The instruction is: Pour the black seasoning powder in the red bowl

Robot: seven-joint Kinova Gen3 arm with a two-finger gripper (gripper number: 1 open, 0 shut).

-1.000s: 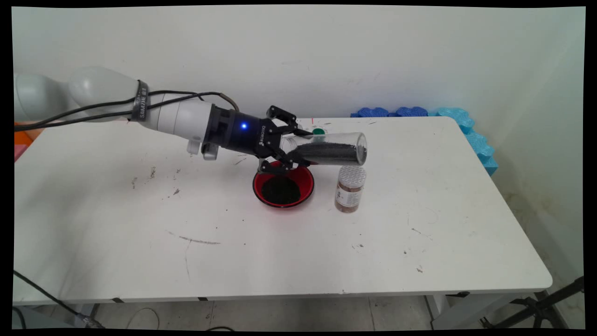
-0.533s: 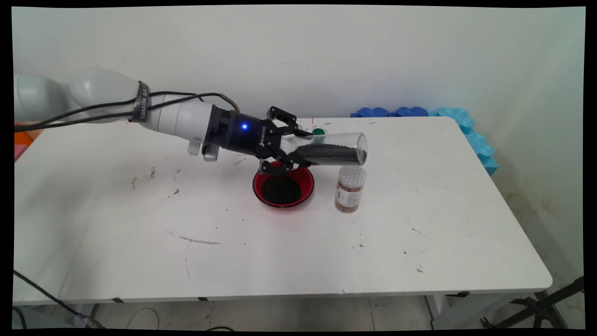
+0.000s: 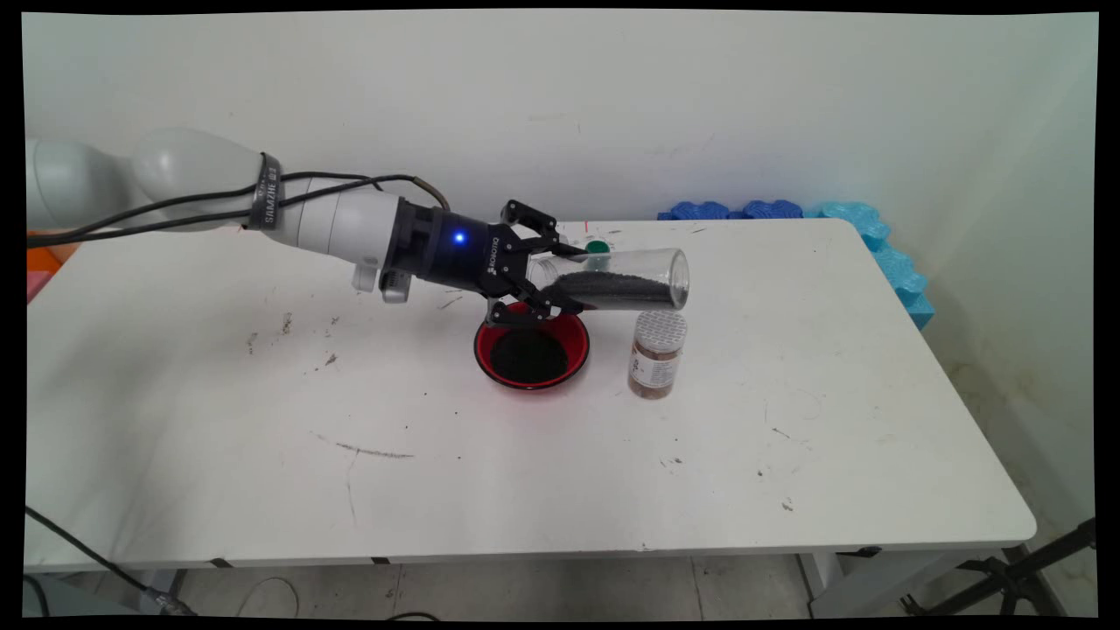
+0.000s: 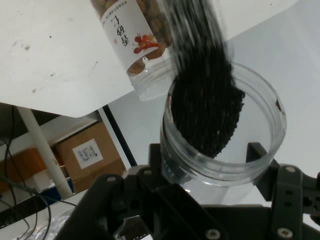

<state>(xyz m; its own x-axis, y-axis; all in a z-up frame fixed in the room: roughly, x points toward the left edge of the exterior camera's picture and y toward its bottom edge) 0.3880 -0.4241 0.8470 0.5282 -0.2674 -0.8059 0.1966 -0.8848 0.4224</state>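
The gripper (image 3: 547, 278) is clamped on a clear jar (image 3: 617, 280) of black grains — lying nearly level above the red bowl (image 3: 531, 351), closed end toward the table's (image 3: 262, 437) right edge.

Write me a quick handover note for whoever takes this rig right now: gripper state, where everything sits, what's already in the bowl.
Gripper: shut on the clear jar, held lying nearly level above the table, open mouth at the gripper end, over the red bowl.
Jar: dark grains lie along its lower side.
Red bowl: a dark heap of grains is in it.
Labelled nut jar: upright, just right of the bowl, under the held jar's far end.
Green lid: on the table behind the jar.
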